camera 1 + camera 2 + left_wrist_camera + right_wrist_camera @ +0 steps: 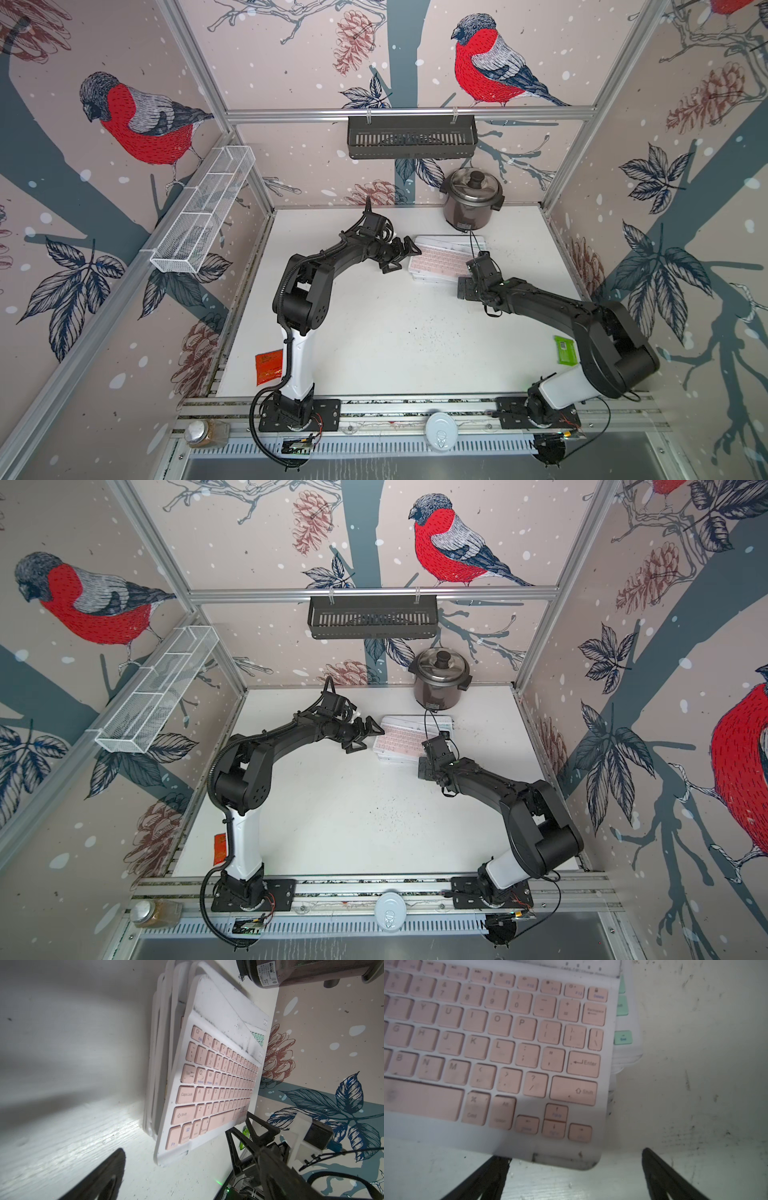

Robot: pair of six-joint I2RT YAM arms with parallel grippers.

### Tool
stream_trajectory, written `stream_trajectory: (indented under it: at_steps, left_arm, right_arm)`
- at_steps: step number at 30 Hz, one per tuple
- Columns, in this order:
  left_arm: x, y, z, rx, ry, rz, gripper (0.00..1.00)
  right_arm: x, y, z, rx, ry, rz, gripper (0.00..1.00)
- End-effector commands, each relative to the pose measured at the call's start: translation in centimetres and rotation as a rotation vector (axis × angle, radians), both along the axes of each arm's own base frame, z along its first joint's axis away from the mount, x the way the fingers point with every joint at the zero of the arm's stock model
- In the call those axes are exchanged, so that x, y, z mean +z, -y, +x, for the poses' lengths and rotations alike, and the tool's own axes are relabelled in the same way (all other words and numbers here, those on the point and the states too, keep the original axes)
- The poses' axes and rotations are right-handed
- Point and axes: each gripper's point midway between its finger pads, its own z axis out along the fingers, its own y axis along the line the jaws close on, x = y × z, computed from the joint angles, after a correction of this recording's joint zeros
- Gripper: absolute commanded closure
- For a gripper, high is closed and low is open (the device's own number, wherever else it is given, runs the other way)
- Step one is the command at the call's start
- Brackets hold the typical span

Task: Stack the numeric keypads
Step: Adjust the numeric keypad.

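Topping the numeric keypads [440, 259], pink keys [508, 1043] "Caps Lock", "Enter"; left end effector [401, 259], right end effector [574, 1154] both spread, empty.

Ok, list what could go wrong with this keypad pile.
The top pink keypad lies skewed over the fanned pile; a nudge from the open right gripper at its corner may slide it off.
A black cord sticks up from the right wrist and could snag.
A push from the open left gripper may fan it further.
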Motion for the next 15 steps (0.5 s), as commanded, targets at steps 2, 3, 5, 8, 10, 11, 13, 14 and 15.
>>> stream_trajectory:
  at_steps: [2, 3, 5, 8, 10, 11, 13, 14, 15]
  left_arm:
    - [0.5, 0.6, 0.2, -0.011, 0.009, -0.023, 0.01]
    - [0.4, 0.7, 0.3, -0.012, 0.006, -0.023, 0.01]
    - [0.5, 1.0, 0.3, -0.020, 0.005, -0.026, 0.01]
    - [0.8, 1.4, 0.3, -0.027, 0.010, -0.030, 0.01]
    - [0.9, 1.7, 0.4, -0.030, 0.011, -0.029, 0.01]
    - [0.9, 1.7, 0.5, -0.030, 0.012, -0.029, 0.01]
    - [0.9, 1.8, 0.6, -0.031, 0.010, -0.031, 0.01]
    - [0.9, 1.8, 0.6, -0.032, 0.009, -0.030, 0.01]
    - [1.0, 1.9, 0.6, -0.033, 0.010, -0.030, 0.01]
  right_arm:
    - [0.0, 1.0, 1.3, -0.047, 0.006, 0.009, 0.00]
    - [0.2, 1.1, 1.5, -0.050, 0.013, 0.015, 0.00]
    - [0.3, 1.3, 2.0, -0.054, 0.015, 0.025, 0.00]
    - [0.4, 1.7, 2.5, -0.064, 0.011, 0.030, 0.00]
    - [0.4, 1.9, 2.8, -0.066, 0.009, 0.039, 0.00]
    - [0.4, 1.9, 2.9, -0.064, 0.007, 0.045, 0.00]
    - [0.4, 1.2, 2.8, -0.031, -0.011, 0.079, 0.00]
    - [0.6, 0.7, 2.6, -0.011, -0.022, 0.098, 0.00]
    - [1.2, 0.0, 2.4, 0.011, -0.023, 0.129, 0.00]
